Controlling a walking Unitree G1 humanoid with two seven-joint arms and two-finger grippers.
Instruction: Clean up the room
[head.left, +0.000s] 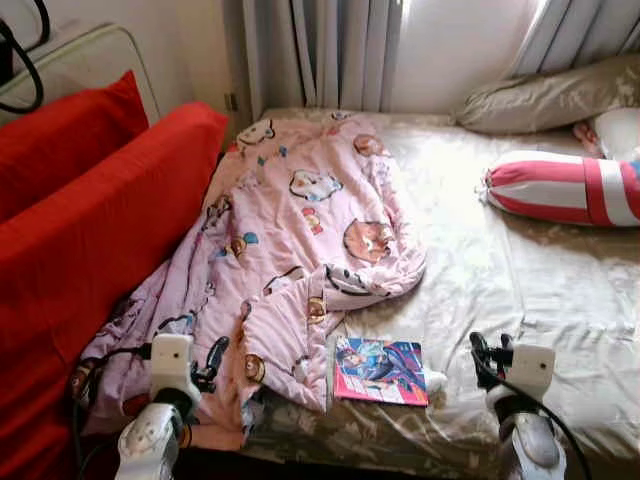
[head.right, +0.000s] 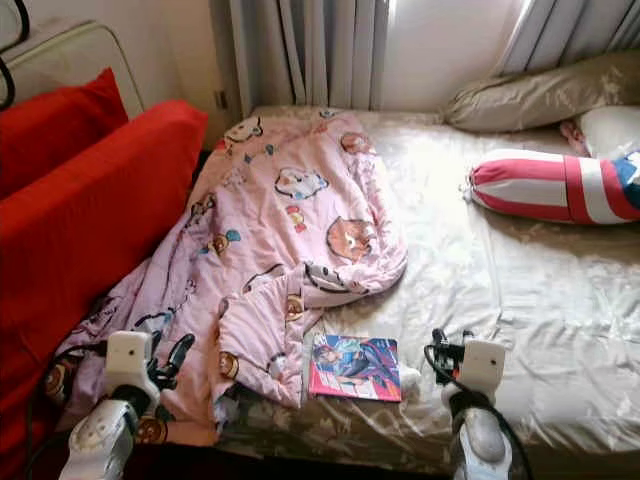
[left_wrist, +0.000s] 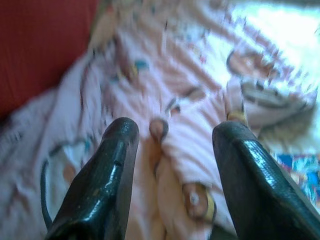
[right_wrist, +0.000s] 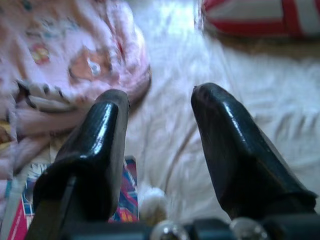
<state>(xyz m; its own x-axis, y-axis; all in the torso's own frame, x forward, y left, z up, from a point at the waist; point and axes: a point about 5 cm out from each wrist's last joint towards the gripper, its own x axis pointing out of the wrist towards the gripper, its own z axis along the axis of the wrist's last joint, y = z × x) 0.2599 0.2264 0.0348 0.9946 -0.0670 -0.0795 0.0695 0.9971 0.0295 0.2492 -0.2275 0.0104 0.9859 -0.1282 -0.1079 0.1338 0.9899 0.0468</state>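
Blanket (head.left: 290, 240), pink with cartoon prints, sprawled crumpled across the left half of the bed (head.left: 500, 280), near end spilling over the edge beside the red sofa (head.left: 90, 220). Likely the main thing to straighten in tidying this room. Book (head.left: 381, 371) flat on the sheet just right of the blanket's near corner, apparently left loose. Striped bolster (head.left: 560, 188) and grey pillow (head.left: 550, 98) at the far right, by the curtains (head.left: 320, 50).

Left gripper (head.left: 212, 362) raised at the near left, above the blanket's hanging part, fingers spread, holding nothing. Right gripper (head.left: 483, 357) raised at the near right over bare sheet, right of the book, also spread and empty. Seemingly both poised at the bed's near edge for a first reach.

Same layout from the right eye, book between the two arms.

Left wrist: black fingers (left_wrist: 102, 180) apart, framing a bunched fold of blanket, not touching it as far as can be told; sofa red at one side. Blurred.

Right wrist: fingers (right_wrist: 95, 150) apart over pale sheet, book corner close under one finger, bolster far beyond.
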